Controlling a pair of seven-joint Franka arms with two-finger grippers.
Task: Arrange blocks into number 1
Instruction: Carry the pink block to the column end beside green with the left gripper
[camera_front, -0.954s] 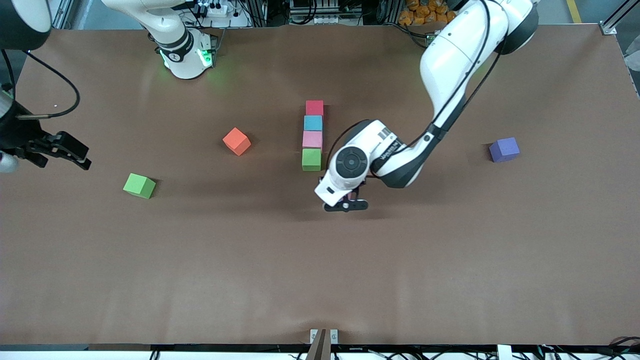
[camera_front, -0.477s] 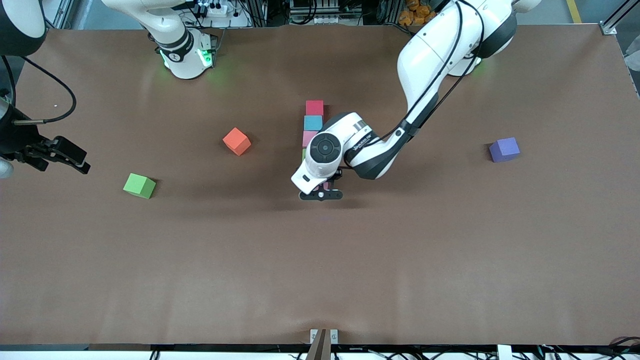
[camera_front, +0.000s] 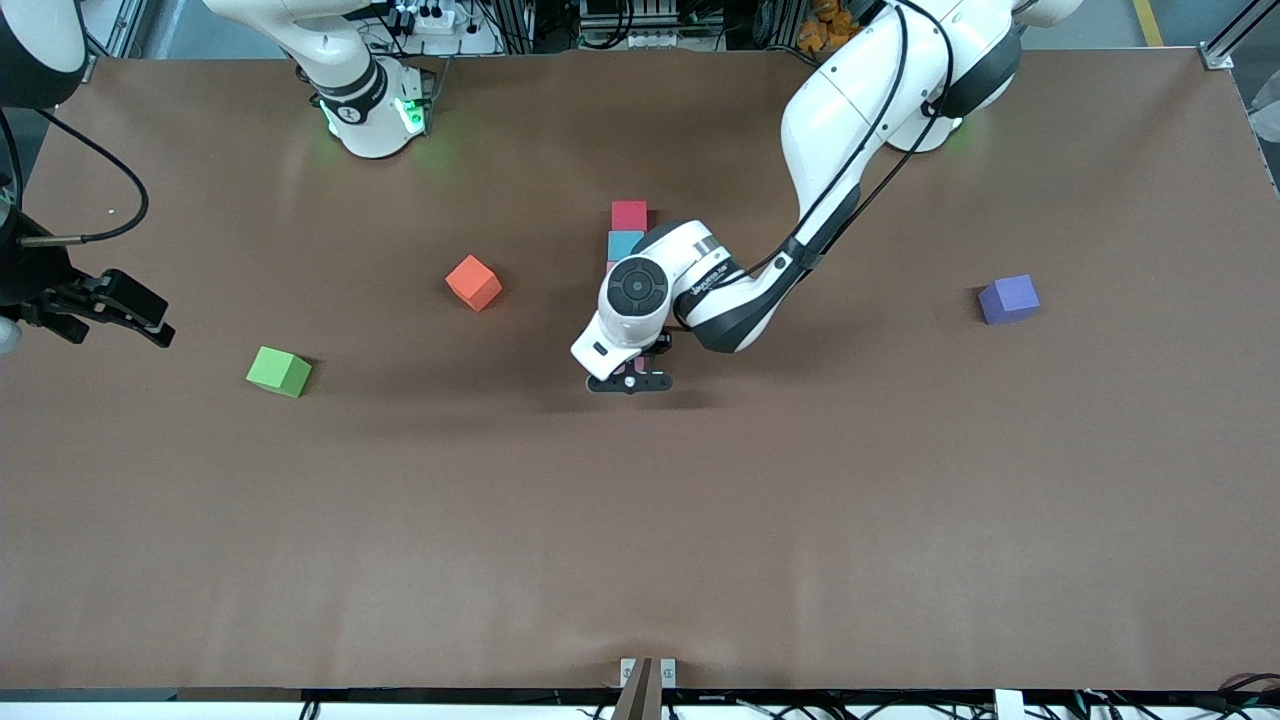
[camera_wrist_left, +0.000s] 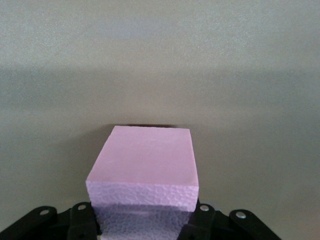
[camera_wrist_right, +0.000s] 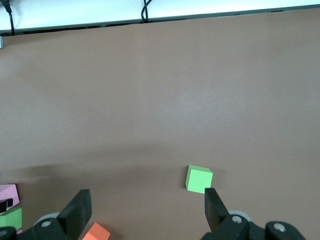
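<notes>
My left gripper (camera_front: 628, 383) clamps a pink block (camera_wrist_left: 145, 162) at the column's (camera_front: 628, 228) 6 o'clock end; right gripper (camera_wrist_right: 145, 210) waits, fingers apart; orange block (camera_front: 473, 282), green block (camera_front: 279, 371) left.

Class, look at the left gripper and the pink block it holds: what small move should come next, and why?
Probably lower it straight down and let go. The left gripper is shut on a pink block, just nearer the camera than the column whose red block and blue block still show. Setting it there would lengthen the line. The right gripper waits, open.
</notes>
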